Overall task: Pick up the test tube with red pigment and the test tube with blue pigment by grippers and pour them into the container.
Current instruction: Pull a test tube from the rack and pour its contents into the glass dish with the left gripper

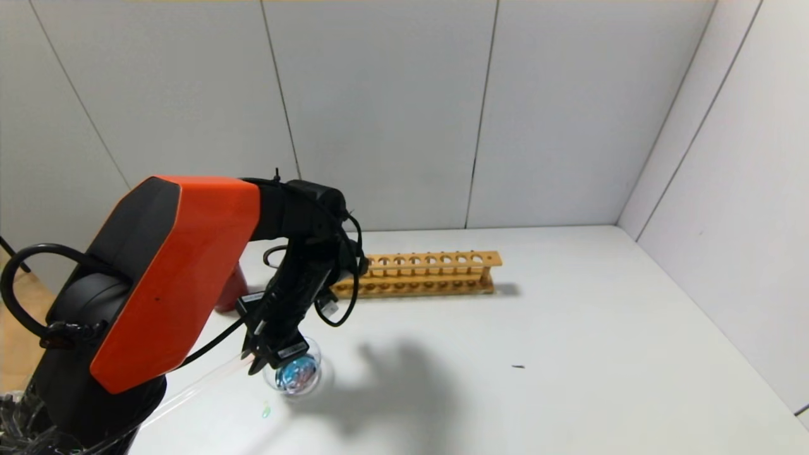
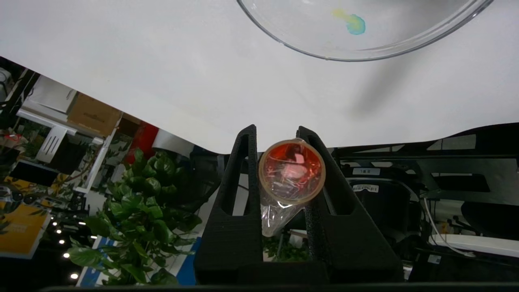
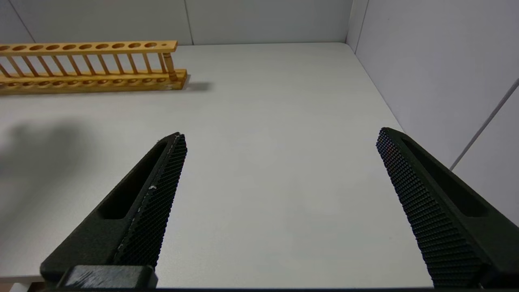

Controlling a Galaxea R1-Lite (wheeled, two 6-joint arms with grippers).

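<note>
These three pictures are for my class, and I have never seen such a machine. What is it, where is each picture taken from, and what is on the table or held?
It is a two-armed robot. The head view looks down from its head; the other two look out from cameras on its wrists. The left gripper is shut on the test tube with red pigment, tipped beside the container, a clear glass dish already holding coloured liquid. The right gripper is open over the bare table, holding nothing. A wooden tube rack stands near the back wall, with a dark red cup partly hidden behind the left arm.
</note>
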